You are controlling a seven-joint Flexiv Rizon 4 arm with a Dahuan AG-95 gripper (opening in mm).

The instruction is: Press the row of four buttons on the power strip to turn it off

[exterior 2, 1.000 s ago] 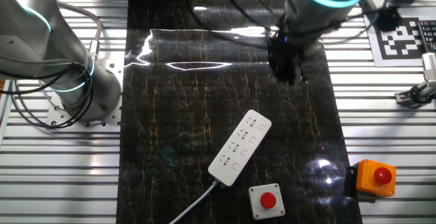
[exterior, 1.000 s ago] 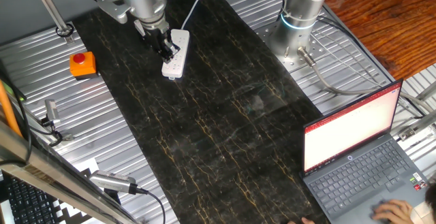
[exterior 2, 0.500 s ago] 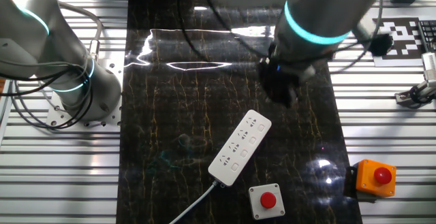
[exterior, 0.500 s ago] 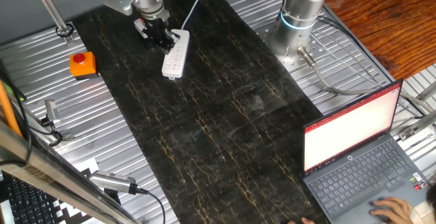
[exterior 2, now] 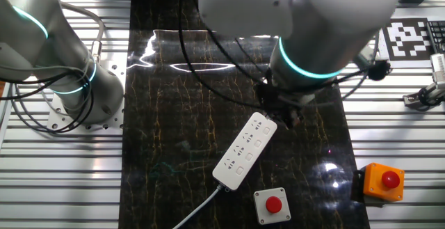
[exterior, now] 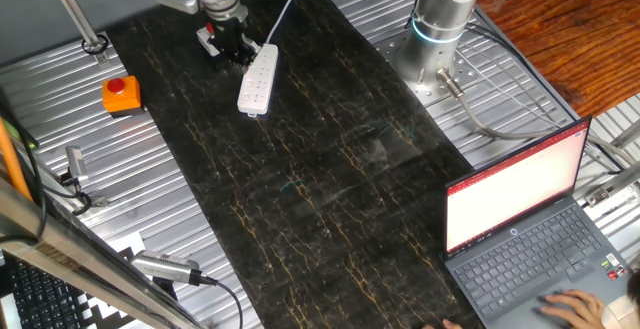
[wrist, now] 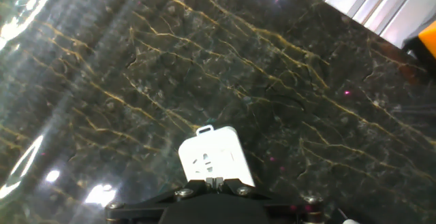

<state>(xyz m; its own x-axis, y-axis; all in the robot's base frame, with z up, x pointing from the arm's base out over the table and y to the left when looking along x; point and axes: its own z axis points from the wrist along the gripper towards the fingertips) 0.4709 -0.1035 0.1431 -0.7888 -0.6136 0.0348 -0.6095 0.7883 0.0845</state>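
The white power strip (exterior 2: pixel 243 152) lies slantwise on the dark marbled mat, its cable running off the near edge. The row of four buttons (exterior 2: pixel 254 149) runs along its right side. My gripper (exterior 2: pixel 281 114) hangs over the strip's end opposite the cable. In the hand view the fingertips (wrist: pixel 210 181) meet, shut on nothing, with the rounded end of the power strip (wrist: pixel 211 154) just ahead of them. From the other side the gripper (exterior: pixel 236 51) stands over the power strip (exterior: pixel 257 79), near the end opposite its cable.
A small white box with a red button (exterior 2: pixel 269 204) sits close to the strip's cable end. An orange box with a red button (exterior 2: pixel 381 180) stands on the metal slats beyond the mat. A second arm's base (exterior 2: pixel 73 83) stands at the left. An open laptop (exterior: pixel 530 219) is at the table's corner.
My gripper has shifted a short way over the mat and is now above the power strip's end. The strip and both red-button boxes have not moved.
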